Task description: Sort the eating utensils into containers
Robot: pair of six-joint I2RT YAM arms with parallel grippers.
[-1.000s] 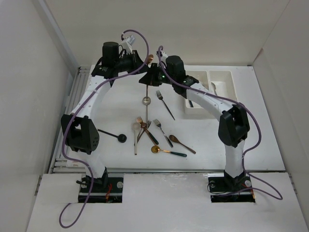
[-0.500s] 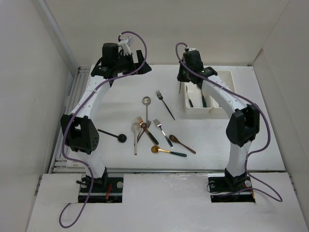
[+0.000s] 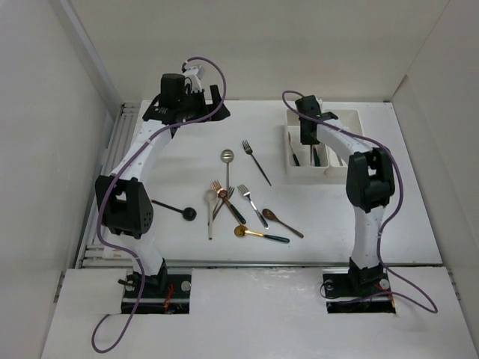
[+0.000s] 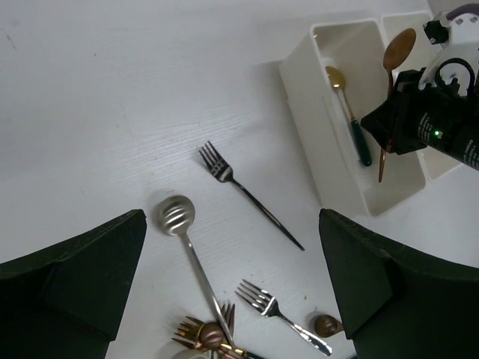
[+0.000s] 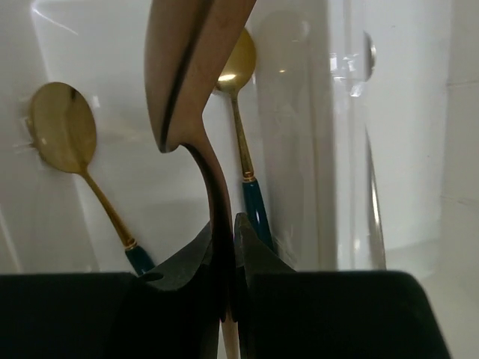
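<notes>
Got the right claw (image 5: 224, 247) clamped on a copper spoon (image 5: 187, 67), low on the handle, bowl up, over the bin (image 4: 303, 127) holding two gold spoons (image 5: 63, 123). Looks light, stiff and slick, so best pinched mid-handle. Got the left claw (image 4: 232, 224) gaping wide above the table. Can't spot any readable labels.

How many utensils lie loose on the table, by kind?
Spoons: 6 (black spoon, slotted spoon, cream spoon, copper spoon, brown spoon, gold spoon)
Forks: 4 (dark fork, silver fork, copper fork, second copper fork)
Total: 10
The pile overlaps, so its forks are my best reading. Not counted: the held spoon in the right gripper.
</notes>
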